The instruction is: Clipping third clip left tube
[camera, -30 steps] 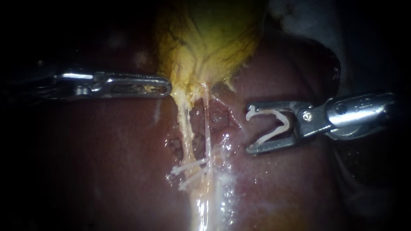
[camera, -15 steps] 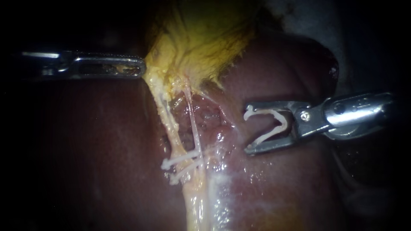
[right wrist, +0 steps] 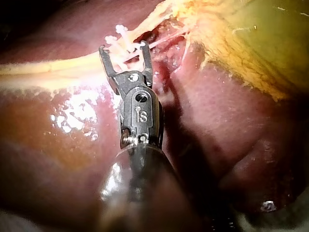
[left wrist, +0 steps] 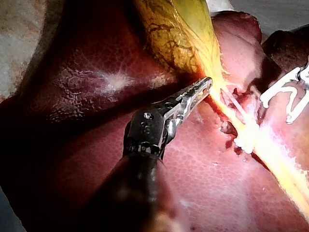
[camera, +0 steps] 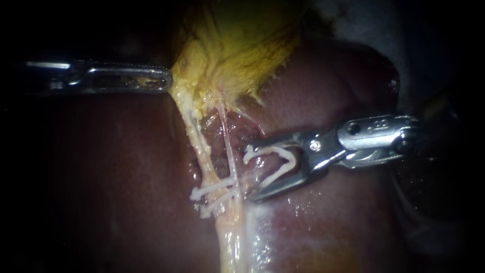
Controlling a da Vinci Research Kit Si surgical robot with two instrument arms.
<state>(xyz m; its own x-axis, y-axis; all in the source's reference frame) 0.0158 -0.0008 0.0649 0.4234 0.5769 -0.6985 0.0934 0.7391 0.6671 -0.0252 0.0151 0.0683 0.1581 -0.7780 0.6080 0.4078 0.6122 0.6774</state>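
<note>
Endoscope view: the slim steel left instrument [camera: 164, 81] pinches the yellow gallbladder's [camera: 237, 45] edge; the right instrument [camera: 251, 173], jaws wide, holds an open white clip [camera: 285, 162] near the pale left tube [camera: 199, 144], not around it. Left wrist view: same pinch, above dark red liver [left wrist: 96, 82]. Right wrist view: jaws spread before the tubes.

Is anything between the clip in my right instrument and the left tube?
Yes. The thin right tube runs between the loaded clip in the right instrument and the left tube. The two placed clips sit lower on the tubes. The left instrument holds the gallbladder edge, clear of the path.
</note>
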